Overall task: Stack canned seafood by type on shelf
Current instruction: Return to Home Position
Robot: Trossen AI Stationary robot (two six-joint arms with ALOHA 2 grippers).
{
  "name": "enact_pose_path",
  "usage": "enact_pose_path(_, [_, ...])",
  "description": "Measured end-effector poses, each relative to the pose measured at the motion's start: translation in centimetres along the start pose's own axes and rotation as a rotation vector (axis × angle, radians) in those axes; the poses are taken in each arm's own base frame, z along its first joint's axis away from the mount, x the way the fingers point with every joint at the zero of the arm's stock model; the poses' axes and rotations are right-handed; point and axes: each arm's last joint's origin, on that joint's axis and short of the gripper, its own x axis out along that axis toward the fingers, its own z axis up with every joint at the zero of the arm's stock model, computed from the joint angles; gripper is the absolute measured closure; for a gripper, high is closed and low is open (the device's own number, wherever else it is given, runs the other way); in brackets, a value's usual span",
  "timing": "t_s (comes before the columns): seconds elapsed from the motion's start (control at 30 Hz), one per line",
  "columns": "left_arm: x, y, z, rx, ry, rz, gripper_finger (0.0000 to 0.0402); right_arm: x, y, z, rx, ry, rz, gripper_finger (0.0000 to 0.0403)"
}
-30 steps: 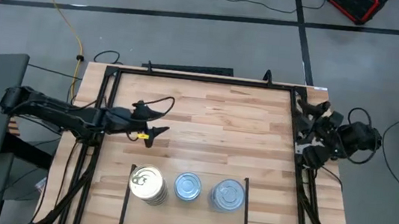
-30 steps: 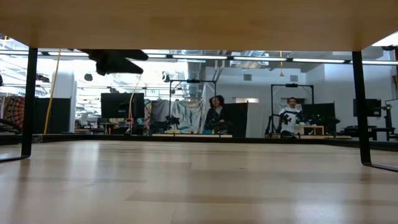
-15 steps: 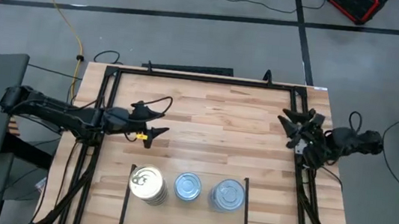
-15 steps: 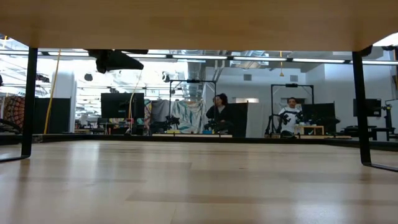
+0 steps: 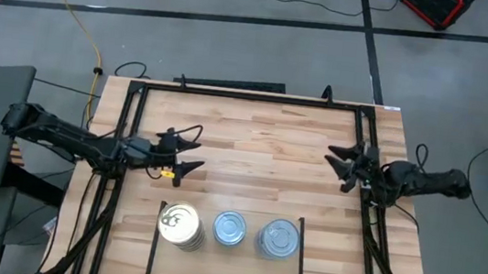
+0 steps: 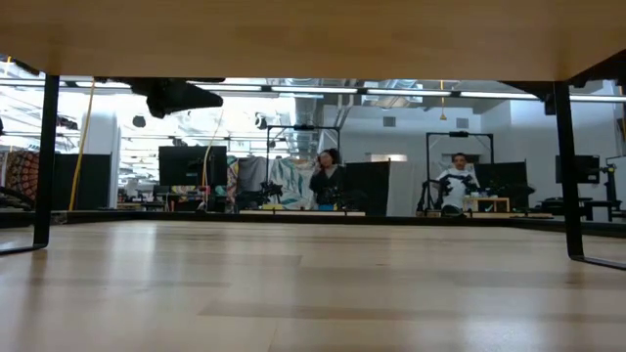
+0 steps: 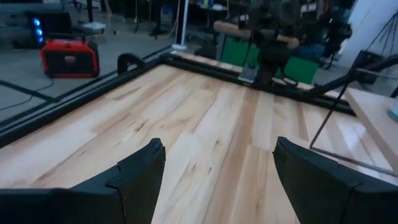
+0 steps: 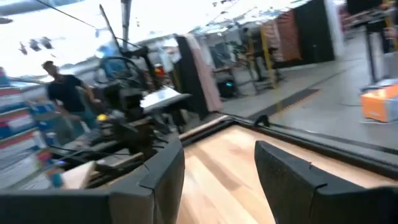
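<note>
Three can stacks (image 5: 230, 229) on the shelf (image 5: 246, 265) — low view misses them.

Three can stacks (image 5: 229, 229) on wooden shelf (image 5: 228, 262)

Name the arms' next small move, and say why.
Probably retract the open, empty left gripper toward its base: no loose tins show on the light wood table, and the gold-topped tin stack and two silver-topped tin stacks already stand on the black-lined plank shelf. The right gripper, open too, hangs at the table's right edge.
</note>
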Motion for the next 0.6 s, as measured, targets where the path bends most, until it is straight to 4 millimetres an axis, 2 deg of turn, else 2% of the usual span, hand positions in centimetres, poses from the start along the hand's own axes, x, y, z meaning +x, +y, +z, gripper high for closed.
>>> enact_pose_path(0.23, [-0.7, 0.8, -2.0, -0.016, -0.059, -0.019, 0.0113, 0.5, -0.5, -2.9, 0.008, -0.006, 0.058, 0.0182])
enact_pose_path(0.4, [-1.5, 1.0, -2.1, -0.005, -0.081, -0.082, 0.0113, 0.6, -0.5, -2.9, -0.004, 0.005, 0.088, 0.0182])
enact_pose_path(0.6, [-2.6, 1.5, -1.8, 0.010, -0.061, -0.062, 0.0113, 0.7, -0.7, -3.5, -0.049, 0.064, 0.091, 0.0182])
